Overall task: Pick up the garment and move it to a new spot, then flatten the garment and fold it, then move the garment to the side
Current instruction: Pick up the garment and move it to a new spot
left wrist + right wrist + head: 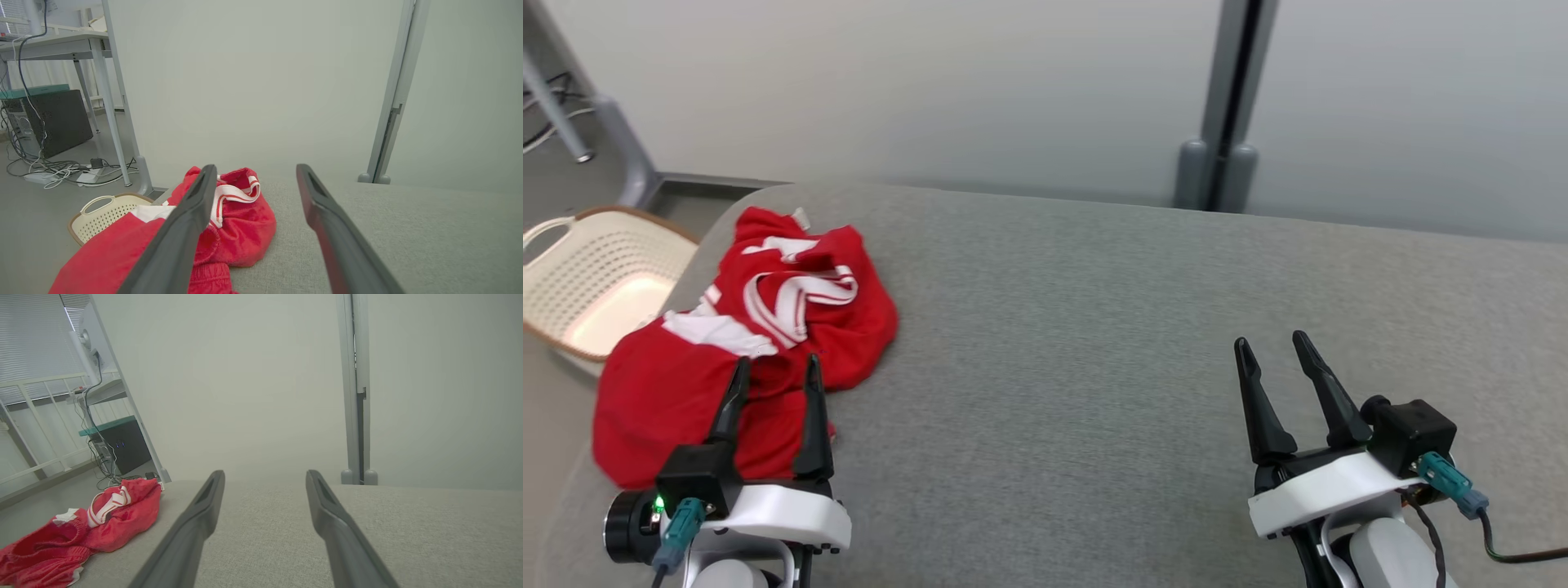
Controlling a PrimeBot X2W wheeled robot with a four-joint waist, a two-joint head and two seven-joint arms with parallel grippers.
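I'm working in what looks like an office-style lab: plain pale partition panels [931, 82] on grey metal posts [1218, 98], a grey metal-legged desk [53, 43], a black computer tower [61, 118] with tangled loose cables [41, 167] across the grey floor [32, 228], and white slatted window blinds [28, 343].

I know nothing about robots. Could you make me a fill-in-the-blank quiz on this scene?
The crumpled garment is mostly ____.
The left gripper and right gripper both have ____ jaws.
The garment lies on the robot's ____ side of the grey fabric surface.
Missing words: red; open; left.
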